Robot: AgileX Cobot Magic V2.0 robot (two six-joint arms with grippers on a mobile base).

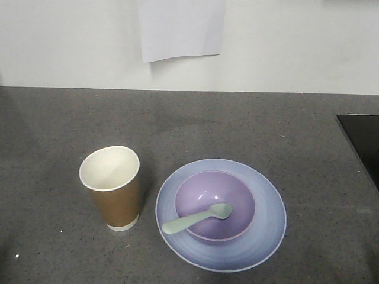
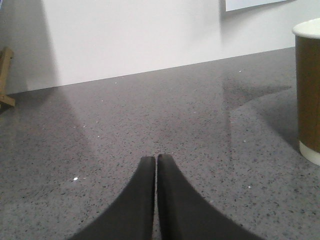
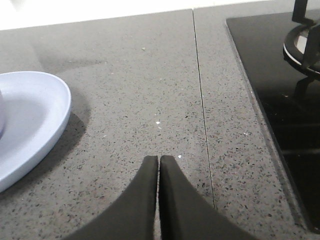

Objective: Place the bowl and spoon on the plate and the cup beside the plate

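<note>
A periwinkle-blue plate (image 1: 266, 228) lies on the dark speckled counter. In its middle stands the lavender bowl (image 1: 234, 192), and the mint-green spoon (image 1: 198, 219) rests in the bowl with its handle over the near-left rim. The brown paper cup (image 1: 111, 188) stands upright just left of the plate. No gripper appears in the front view. My left gripper (image 2: 156, 158) is shut and empty, low over bare counter, with the cup (image 2: 307, 90) at its right. My right gripper (image 3: 158, 159) is shut and empty too, with the plate (image 3: 35, 115) at its left.
A black glass hob (image 3: 280, 85) with a pan support (image 3: 302, 42) lies to the right of the right gripper, and its corner (image 1: 361, 139) shows in the front view. A white sheet (image 1: 180, 26) hangs on the back wall. A wooden piece (image 2: 5, 77) stands far left.
</note>
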